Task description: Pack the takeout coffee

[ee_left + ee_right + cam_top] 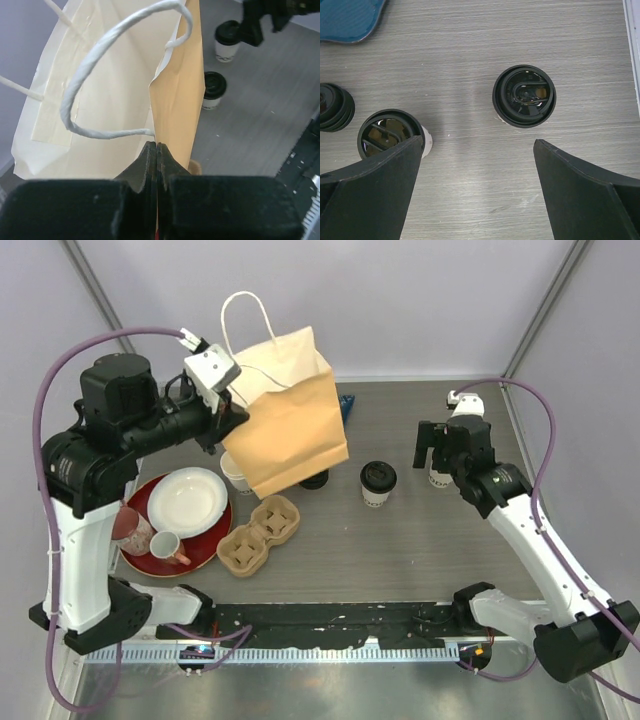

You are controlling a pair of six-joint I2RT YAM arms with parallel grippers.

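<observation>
The grey tabletop carries almost everything. The biggest thing in view is a brown paper bag with white cord handles. It hangs tilted in the middle-left, with its mouth open; its bottom is clear of the tabletop. The left claw is fully closed and pinches the brown rim of the bag just beside one handle.

In front of the bag, at the left, a round red tray holds a white plate and a small white mug. Just beside the tray lies a cardboard cup carrier with two hollows, both without a cup.

The right claw hangs over the right part of the tabletop. Its jaws are wide apart and grip nothing. Directly under it stands one takeout coffee, upright, with its black lid on; the cup is just ahead of the fingertips and touches neither. The second takeout coffee stands upright near the middle, between the bag and the first cup, apart from both.

A small stack of black lids sits by the low corner of the bag.
</observation>
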